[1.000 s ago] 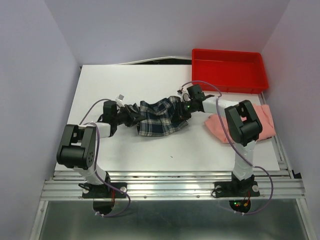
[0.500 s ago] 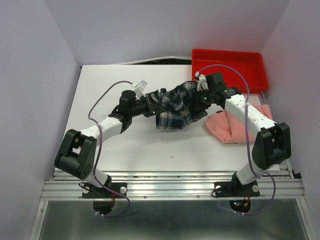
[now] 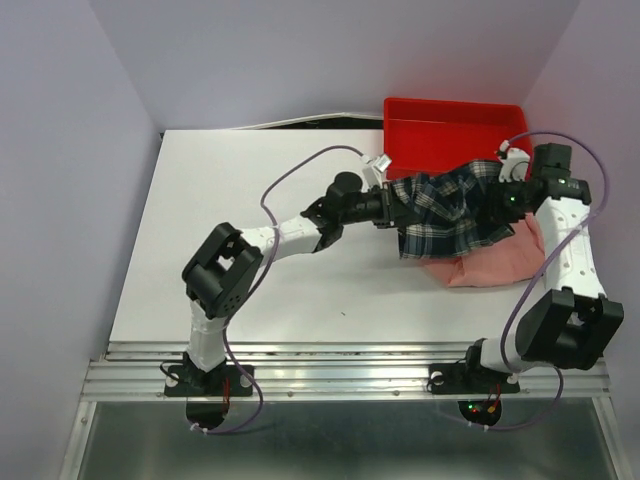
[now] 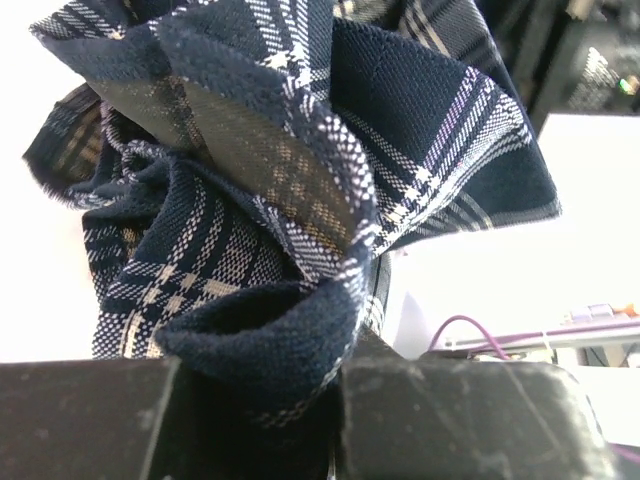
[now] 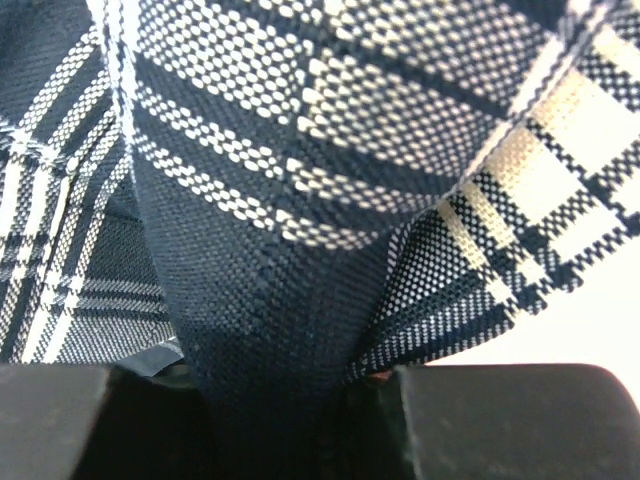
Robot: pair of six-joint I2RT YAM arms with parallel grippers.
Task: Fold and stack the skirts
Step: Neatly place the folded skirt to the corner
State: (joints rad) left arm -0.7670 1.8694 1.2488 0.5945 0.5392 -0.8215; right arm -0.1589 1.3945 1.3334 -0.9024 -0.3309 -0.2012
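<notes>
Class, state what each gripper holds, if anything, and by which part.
Both hold the plaid skirt: the left gripper pinches bunched cloth at its left end, the right gripper at its right end.

Right side of table (image 3: 250, 200): plaid skirt (image 3: 445, 205) spans between left gripper (image 3: 392, 208) at its left end and right gripper (image 3: 500, 197) at its right end, just in front of tray (image 3: 450, 135) in the far right corner, lower edge overlapping plain skirt (image 3: 495, 262) lying on the table

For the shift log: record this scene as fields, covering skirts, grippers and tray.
Carried: pleated navy-green plaid cloth skirt, bunched, lifted between both grippers
Lying: plain salmon-pink cloth skirt on white table, partly hidden by the plaid one
Left gripper: shut on plaid skirt
Right gripper: shut on plaid skirt
Tray: red plastic tray, far right
</notes>
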